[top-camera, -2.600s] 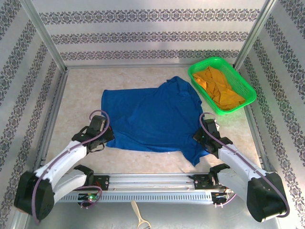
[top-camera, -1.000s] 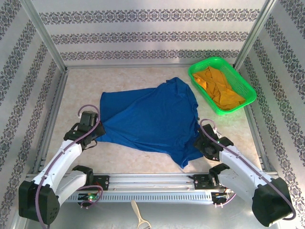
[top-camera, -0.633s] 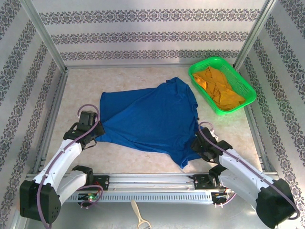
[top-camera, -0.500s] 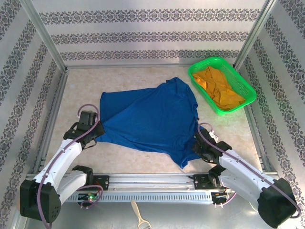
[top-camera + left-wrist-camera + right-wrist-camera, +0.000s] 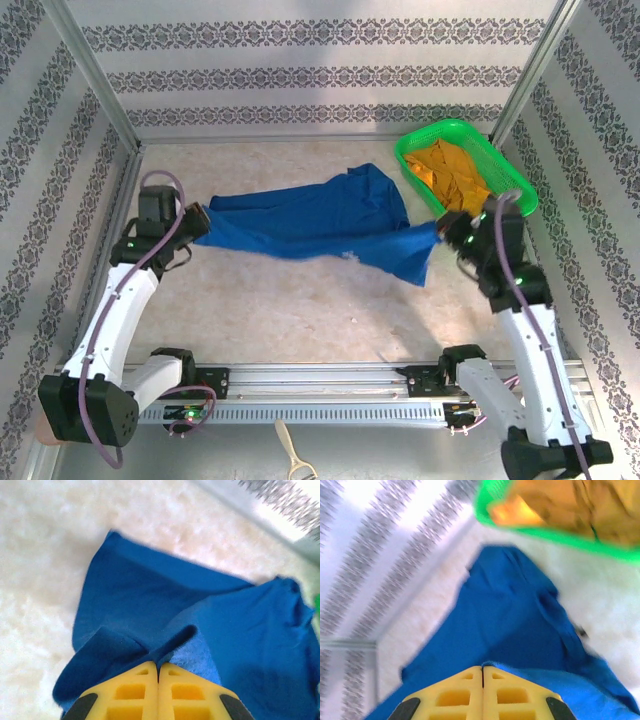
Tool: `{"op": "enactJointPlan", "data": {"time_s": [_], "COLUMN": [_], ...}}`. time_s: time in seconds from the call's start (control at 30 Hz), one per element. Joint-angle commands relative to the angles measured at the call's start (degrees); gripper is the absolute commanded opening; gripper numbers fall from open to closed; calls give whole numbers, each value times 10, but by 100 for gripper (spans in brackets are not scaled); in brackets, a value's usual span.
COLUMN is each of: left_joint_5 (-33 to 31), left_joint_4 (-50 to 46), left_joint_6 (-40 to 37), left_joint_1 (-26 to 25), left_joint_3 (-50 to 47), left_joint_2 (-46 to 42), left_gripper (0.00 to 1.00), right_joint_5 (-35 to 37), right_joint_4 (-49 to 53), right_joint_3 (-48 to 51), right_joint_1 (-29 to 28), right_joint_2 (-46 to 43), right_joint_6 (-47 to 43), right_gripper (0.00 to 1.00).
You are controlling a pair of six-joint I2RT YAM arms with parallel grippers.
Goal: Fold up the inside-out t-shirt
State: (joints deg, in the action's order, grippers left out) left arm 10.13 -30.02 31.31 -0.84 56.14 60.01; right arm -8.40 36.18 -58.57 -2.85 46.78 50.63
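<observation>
So the counter [image 5: 300, 330] is mostly bare, and the inside-out t-shirt [image 5: 320, 212] sits across its far half. Its long axis runs left to right, strung like a hammock between the two arms. The green basket [image 5: 512, 176] with the orange stuff is just off its right end. The left end effector [image 5: 193, 222] is pressed together on the shirt's left edge and the right end effector [image 5: 446, 233] is pinching the right edge, both looking raised off the surface. From each one the cloth runs inward toward the other, with the rest trailing to the far side. Neither arm is nearer, so I'd guess the fold needs both moving together.
</observation>
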Motion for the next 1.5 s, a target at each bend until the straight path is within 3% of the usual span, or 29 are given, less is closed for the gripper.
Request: {"op": "enactJointPlan", "data": {"time_s": [0.0, 0.13, 0.3, 0.37, 0.5, 0.6, 0.67, 0.8, 0.9, 1.03, 1.27, 1.47], "left_joint_5": [60, 104, 140, 161, 219, 255, 243, 146, 108, 56, -18, -78], "left_joint_4": [12, 42, 77, 92, 134, 160, 161, 126, 180, 260, 305, 240], "left_joint_6": [-11, 10, 34, 43, 68, 85, 83, 61, 109, 164, 194, 156], "left_joint_1": [28, 52, 75, 77, 76, 73, 57, -43, -105, -187, -263, -285], "left_joint_3": [58, 81, 70, 56, 2, -56, -101, -172, -246, -292, -238, -149], "left_joint_2": [11, 16, 6, 5, 3, 3, -9, -30, -31, 8, 129, 229], "left_gripper": [7, 8, 14, 20, 20, 8, 9, 17, 27, 28, 28, 31], "right_joint_5": [-84, -107, -107, -119, -124, -113, -102, -93, -88, -86, -80, -78], "right_joint_4": [4, -8, -30, -44, -54, -56, -54, -50, -40, -36, -34, -29], "right_joint_3": [-95, -187, -223, -214, -140, -53, 10, 133, 186, 226, 244, 247], "right_joint_1": [48, 88, 117, 118, 99, 80, 67, 63, 63, 62, 61, 60], "right_joint_2": [44, 85, 99, 98, 75, 39, 10, -46, -76, -96, -102, -107], "right_joint_6": [-67, -58, -30, -18, -18, -23, -27, -26, -28, -24, -23, -24], "right_gripper": [0, 0, 0, 0, 0, 0, 0, 0, 0, 0, 0, 0]}}
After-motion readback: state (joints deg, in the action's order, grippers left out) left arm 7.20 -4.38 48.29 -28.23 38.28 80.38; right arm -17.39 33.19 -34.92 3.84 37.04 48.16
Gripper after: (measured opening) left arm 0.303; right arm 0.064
